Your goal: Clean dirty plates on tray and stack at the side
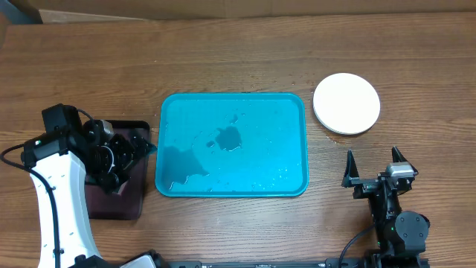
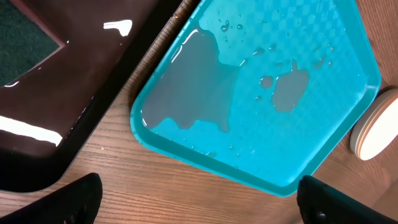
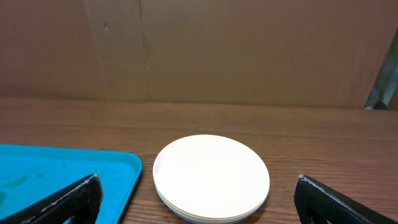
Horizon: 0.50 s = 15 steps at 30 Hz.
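The turquoise tray (image 1: 297, 112) lies in the middle of the table, bare of plates, with puddles of water on it; it also shows in the left wrist view (image 2: 348, 56) and the right wrist view (image 3: 118, 165). The plates (image 1: 346, 103) sit stacked on the table right of the tray, white on top, the others only showing as edges in the right wrist view (image 3: 211, 177). My left gripper (image 1: 137, 152) is open and empty over the dark tray's right side, near the turquoise tray's left edge. My right gripper (image 1: 375, 165) is open and empty, below the stack.
A dark maroon-black tray (image 1: 111, 201) stands left of the turquoise tray, under my left arm; it also shows in the left wrist view (image 2: 62, 93). A brown cardboard wall (image 3: 199, 50) rises behind the table's far edge.
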{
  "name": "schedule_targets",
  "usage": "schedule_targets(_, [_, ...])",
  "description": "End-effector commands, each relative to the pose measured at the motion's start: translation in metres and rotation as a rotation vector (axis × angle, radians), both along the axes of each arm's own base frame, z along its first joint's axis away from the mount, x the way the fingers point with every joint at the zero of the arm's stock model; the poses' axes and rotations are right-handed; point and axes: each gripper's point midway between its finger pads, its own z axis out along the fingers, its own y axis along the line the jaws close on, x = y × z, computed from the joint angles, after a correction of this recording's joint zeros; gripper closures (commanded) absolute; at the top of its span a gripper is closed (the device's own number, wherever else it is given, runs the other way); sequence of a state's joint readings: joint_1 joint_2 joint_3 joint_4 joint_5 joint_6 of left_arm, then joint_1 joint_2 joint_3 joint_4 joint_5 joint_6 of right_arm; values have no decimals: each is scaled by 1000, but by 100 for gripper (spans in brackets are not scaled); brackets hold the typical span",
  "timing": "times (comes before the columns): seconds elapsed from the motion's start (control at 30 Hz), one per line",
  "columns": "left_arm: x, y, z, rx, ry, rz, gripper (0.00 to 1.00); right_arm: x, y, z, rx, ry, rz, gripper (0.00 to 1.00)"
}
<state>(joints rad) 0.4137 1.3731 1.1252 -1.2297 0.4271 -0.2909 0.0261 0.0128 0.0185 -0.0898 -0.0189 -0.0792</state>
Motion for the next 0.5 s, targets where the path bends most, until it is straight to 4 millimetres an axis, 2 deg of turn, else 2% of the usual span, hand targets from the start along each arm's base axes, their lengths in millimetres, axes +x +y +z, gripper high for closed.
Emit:
schedule_targets(0.0, [0, -2, -1, -6, -1, -17, 0, 0, -2, -1, -4, -5, -12, 0])
schedule_targets(0.27, [-6, 2, -5, 30, 25, -44, 0, 0, -2, -1, -4, -5, -12, 0])
schedule_targets(0.37, [-7, -1, -5, 48, -2, -130, 0, 0, -2, -1, -4, -5, -12, 0])
schedule_targets(0.47, [-1, -4, 1, 109, -106, -264, 0, 0, -2, -1, -4, -5, -12, 0])
